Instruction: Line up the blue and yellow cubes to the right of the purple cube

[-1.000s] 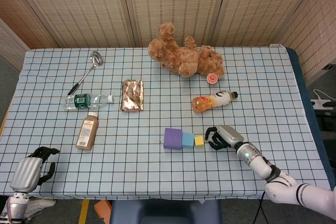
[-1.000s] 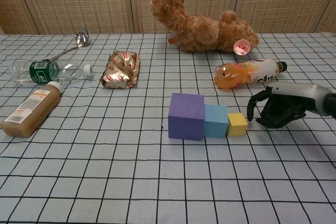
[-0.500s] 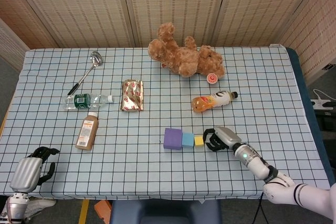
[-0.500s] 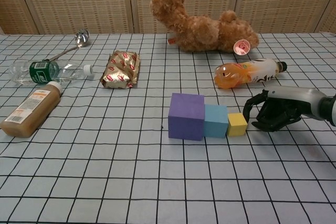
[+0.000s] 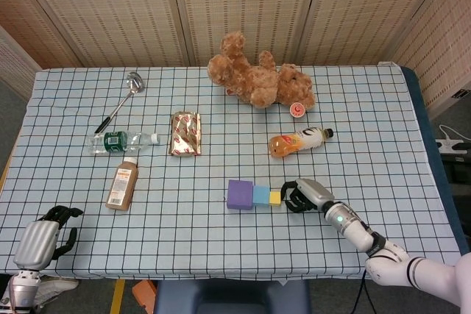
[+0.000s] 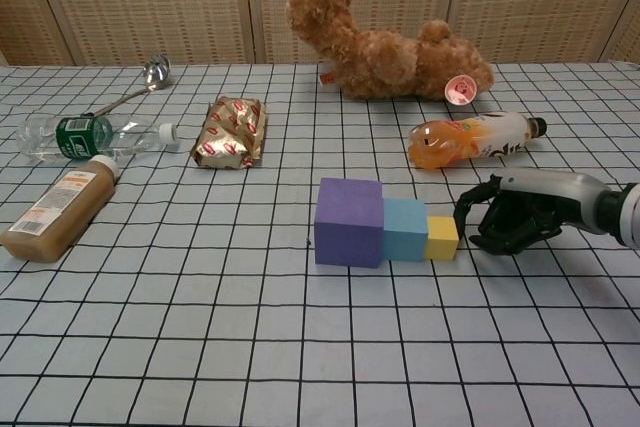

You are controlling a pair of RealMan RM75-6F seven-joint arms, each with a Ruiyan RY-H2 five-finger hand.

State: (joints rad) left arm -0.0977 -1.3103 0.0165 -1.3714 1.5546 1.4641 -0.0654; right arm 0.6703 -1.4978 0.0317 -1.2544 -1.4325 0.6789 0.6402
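While the right hand (image 6: 512, 219) rests on the table with fingers curled, holding nothing, fingertips at the small yellow cube (image 6: 441, 237), light blue cube (image 6: 405, 230) touching it, large purple cube (image 6: 349, 222) leftmost, left hand (image 5: 45, 237) curled, empty, at the table's near edge.

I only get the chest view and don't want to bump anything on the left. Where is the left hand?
Observer: The left hand sits at the table's near left corner, holding nothing, well apart from the brown bottle.
Operator: From above, is the row straight?
Observer: The head view shows the purple cube, blue cube and yellow cube in one line with no gaps showing. The right hand is against the yellow cube's right side.
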